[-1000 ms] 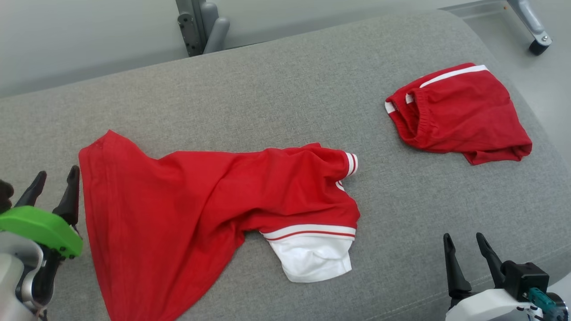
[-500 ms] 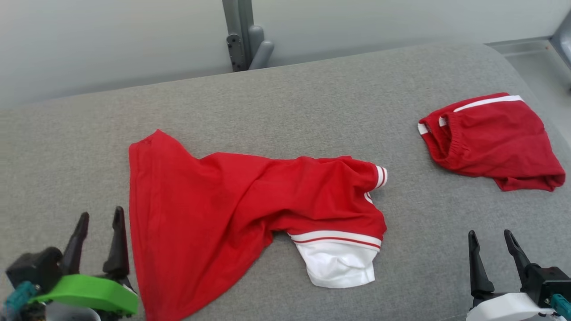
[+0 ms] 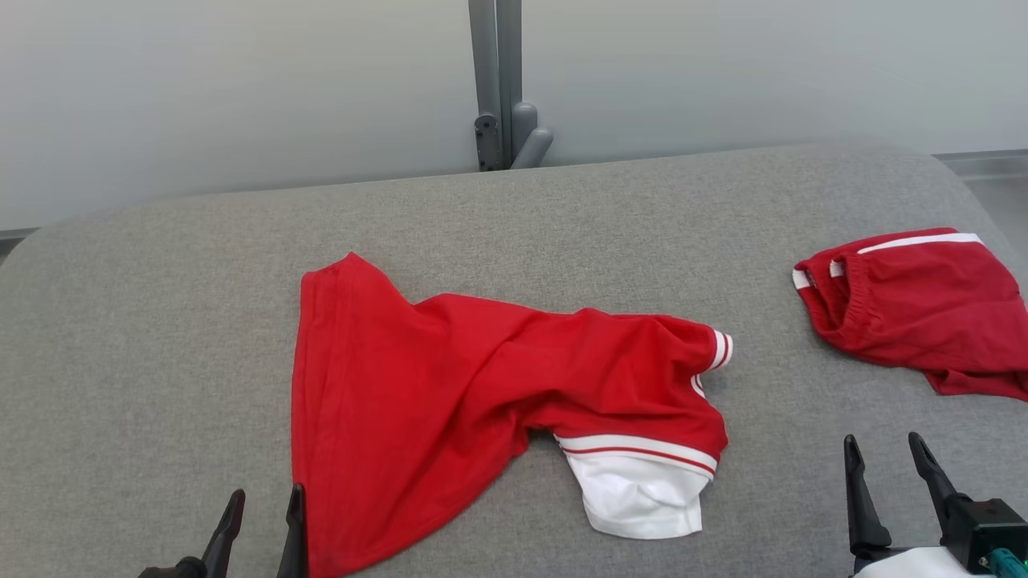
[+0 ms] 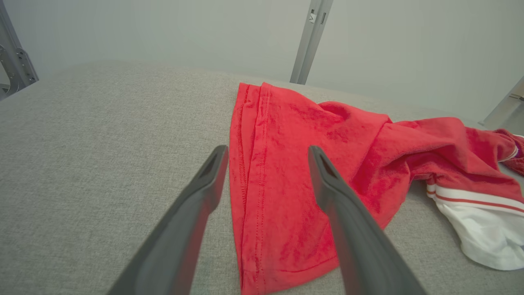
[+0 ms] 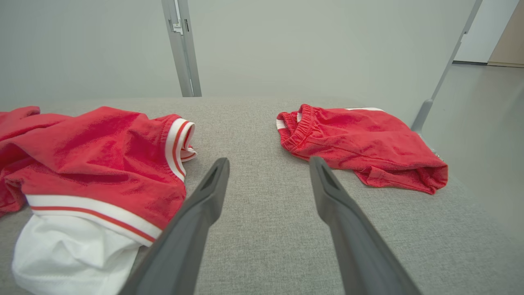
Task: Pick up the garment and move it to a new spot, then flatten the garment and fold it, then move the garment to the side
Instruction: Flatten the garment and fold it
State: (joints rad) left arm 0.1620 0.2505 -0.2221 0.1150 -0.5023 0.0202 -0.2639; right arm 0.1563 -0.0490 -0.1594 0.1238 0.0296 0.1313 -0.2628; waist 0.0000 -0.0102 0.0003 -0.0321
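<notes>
While spread, left pincer (image 3: 267, 496) and right pincer (image 3: 882, 441) over grey fabric surface (image 3: 161, 321) — pale wall (image 3: 241, 80) behind.

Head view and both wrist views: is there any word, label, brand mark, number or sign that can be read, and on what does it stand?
None: no readable text.
Red shirt: only red and white cuff stripes, no lettering or logo.
Red shorts: a white stripe, no print.
Grey post: small fittings, no legible marking.
Grey padded surface: plain fabric.
</notes>
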